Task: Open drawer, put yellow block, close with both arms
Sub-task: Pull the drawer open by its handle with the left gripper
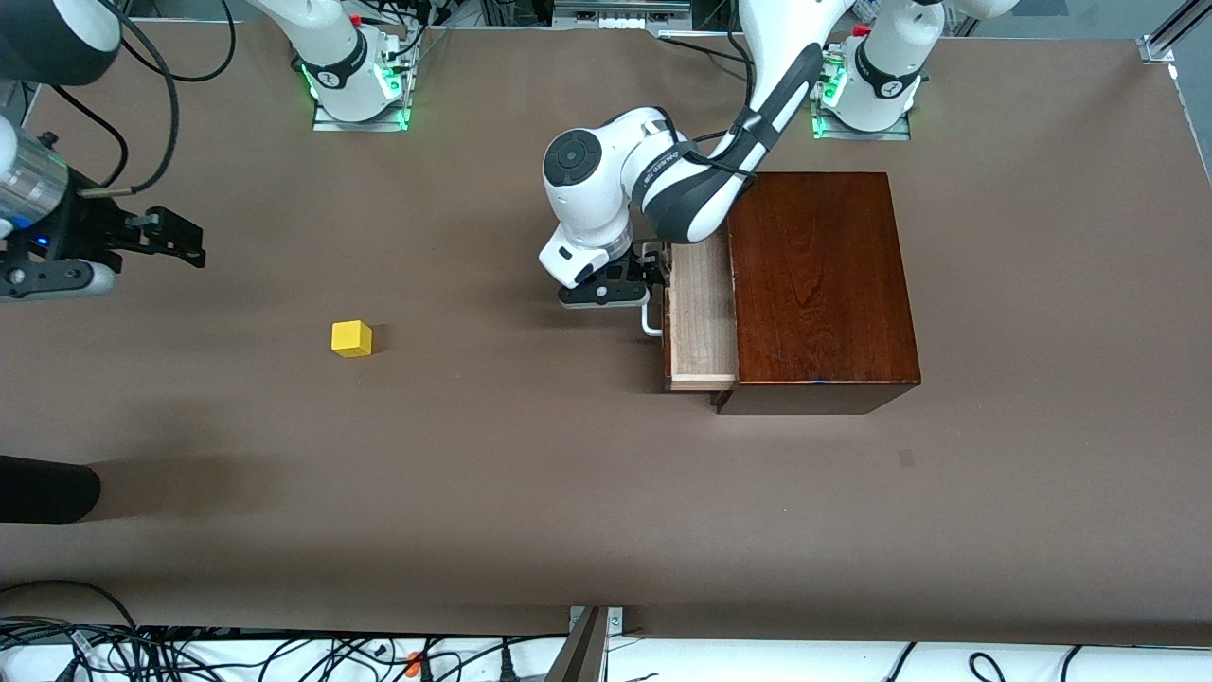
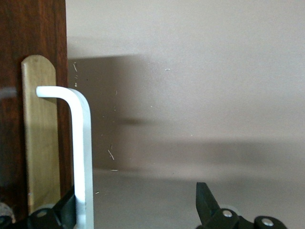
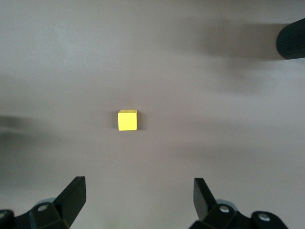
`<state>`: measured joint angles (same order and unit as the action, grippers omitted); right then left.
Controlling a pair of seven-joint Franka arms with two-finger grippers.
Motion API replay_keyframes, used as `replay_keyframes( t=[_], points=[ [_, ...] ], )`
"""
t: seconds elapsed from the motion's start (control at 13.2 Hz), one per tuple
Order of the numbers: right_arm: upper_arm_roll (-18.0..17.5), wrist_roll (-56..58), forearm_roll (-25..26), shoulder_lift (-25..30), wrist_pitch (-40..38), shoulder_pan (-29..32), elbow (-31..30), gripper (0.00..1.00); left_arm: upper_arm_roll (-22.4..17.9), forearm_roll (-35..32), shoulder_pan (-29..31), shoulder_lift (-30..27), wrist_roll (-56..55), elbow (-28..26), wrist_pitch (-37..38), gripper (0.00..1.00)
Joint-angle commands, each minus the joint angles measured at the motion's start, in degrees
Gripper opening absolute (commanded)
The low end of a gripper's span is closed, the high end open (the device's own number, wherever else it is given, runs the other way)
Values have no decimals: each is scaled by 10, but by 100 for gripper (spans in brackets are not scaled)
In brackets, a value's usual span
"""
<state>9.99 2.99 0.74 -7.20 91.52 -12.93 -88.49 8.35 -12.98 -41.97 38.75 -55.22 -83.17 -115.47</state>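
The reddish-brown box [image 1: 814, 284] stands toward the left arm's end of the table. Its drawer [image 1: 701, 313] is pulled partly out, so the pale tray shows. My left gripper [image 1: 651, 275] is at the drawer's front, open. The white loop handle [image 2: 82, 143] runs between its fingers, close against one finger [image 2: 69, 207], with the other finger [image 2: 205, 200] well apart from it. The yellow block [image 1: 351, 338] lies alone on the brown table toward the right arm's end. My right gripper [image 1: 185, 244] hangs open in the air near that end. In the right wrist view the block [image 3: 127, 120] lies ahead of the spread fingertips [image 3: 76, 193].
A dark rounded object [image 1: 47, 488] juts in at the table's edge, nearer the front camera than the block; it also shows in the right wrist view [image 3: 291, 38]. Cables [image 1: 189, 654] run along the table's front edge. Bare table lies between block and drawer.
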Motion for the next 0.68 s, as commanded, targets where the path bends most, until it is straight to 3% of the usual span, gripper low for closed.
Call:
replay_keyframes(
  t=[0.0, 0.38, 0.61],
  points=[
    [-2, 7, -20, -39, -2, -6, 10, 100, 7, 38, -19, 15, -9, 36, -10, 100],
    [-2, 7, -67, -76, 20, -3, -8, 100, 6, 38, -15, 6, -8, 37, -7, 100],
    [-2, 4, -67, -76, 66, -6, -47, 100, 7, 37, -12, -2, -6, 67, 16, 100]
  ],
)
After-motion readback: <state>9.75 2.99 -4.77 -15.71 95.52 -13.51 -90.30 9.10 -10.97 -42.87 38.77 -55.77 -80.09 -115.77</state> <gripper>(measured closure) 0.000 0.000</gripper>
